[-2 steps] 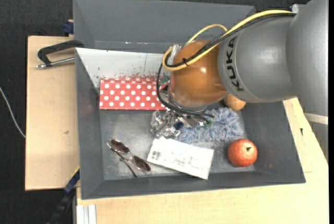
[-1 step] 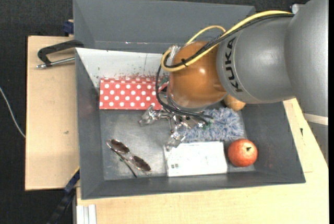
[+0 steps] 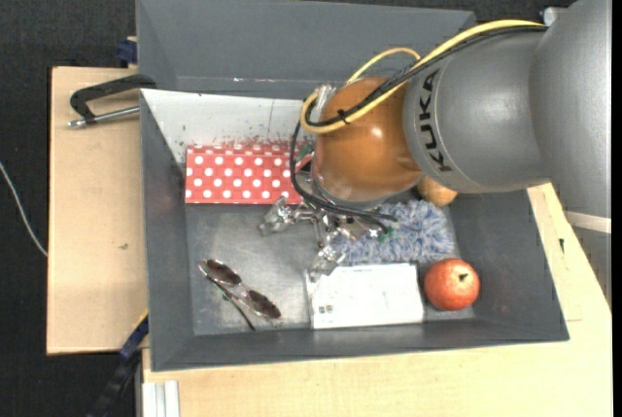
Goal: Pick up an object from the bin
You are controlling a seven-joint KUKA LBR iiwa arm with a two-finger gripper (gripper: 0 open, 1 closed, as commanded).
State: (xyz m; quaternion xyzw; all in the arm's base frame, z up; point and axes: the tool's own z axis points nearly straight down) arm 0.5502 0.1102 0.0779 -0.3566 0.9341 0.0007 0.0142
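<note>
Gripper (image 3: 303,238) hangs low over the middle of the grey bin (image 3: 163,240), w/ its metal fingers (image 3: 280,217) spread wide. One tip points toward view-left, the other toward the near wall. Nothing sits between them, so it has no hold on any obj. Fingertips look close to the bare floor; actual contact can't be told from this angle.

Above the fingers sits the orange wrist cover (image 3: 362,145), w/ a yellow cable (image 3: 389,58) looping over it and running back along the grey arm (image 3: 505,104), which comes in from view-right.

Nearest obj is a white flat box (image 3: 367,295), just beside the lower fingertip on the near side, lying flat along the near wall. A red box w/ white polka dots (image 3: 241,174) lies just beyond the upper fingertip, toward the far wall, on view-left of the wrist cover. A blue-grey fuzzy cloth (image 3: 413,230) is bunched just view-right of the gripper, partly under the arm.

Further out, a red apple (image 3: 451,285) rests touching or almost touching the white box's right end, near the bin's right corner. Dark sunglasses (image 3: 240,292) lie folded on the floor at near-left, well apart from the fingers. A small orange obj (image 3: 440,194) peeks out from under the arm beside the cloth; its kind can't be told.
</note>
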